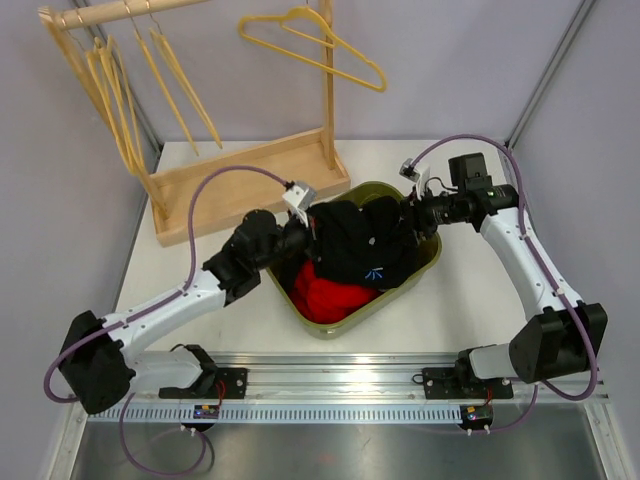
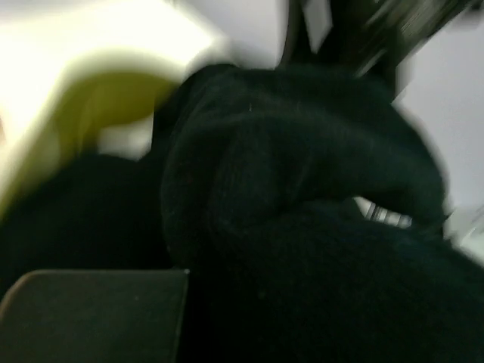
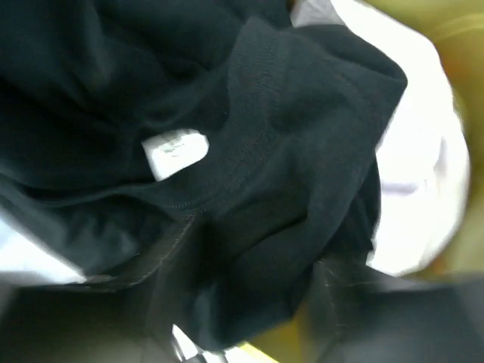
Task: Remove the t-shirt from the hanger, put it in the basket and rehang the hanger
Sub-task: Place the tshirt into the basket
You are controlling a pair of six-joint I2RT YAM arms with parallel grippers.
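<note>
At the back left of the table [image 1: 450, 310] stands a wooden rack [image 1: 250, 170], with a bunch of yellow hangers [image 1: 120, 100] hanging from its top bar and one more hanger [image 1: 378, 80] hooked at its right post.

Below it, the left arm [image 1: 170, 305] stretches from its base at the near left corner, low and almost straight, slanting up and to the right over the table. Its wrist meets the left rim of an olive tub [image 1: 425, 262] in the middle of the table. The left gripper [image 1: 308, 235] is pressed together on the left edge of the black t-shirt [image 1: 360, 240]. In the blurred left wrist view, bunched black cloth [image 2: 302, 189] fills the picture right at the fingers.

The t-shirt lies heaped in the tub and across its back half, spanning from one gripper to the other, on top of a red garment [image 1: 325, 290] that shows in the tub's near part.

At the shirt's right side, the right gripper [image 1: 408, 215] points left into the cloth. The right wrist view shows dark folds [image 3: 287, 151] with a small white label [image 3: 175, 153] close to the camera, and white and olive areas on the right. These jaws are spread, not pinching the shirt.

Behind it, the right arm [image 1: 525, 250] rises from its base at the near right, runs away from the camera along the table's right side, then bends sharply left at the elbow toward the tub.
</note>
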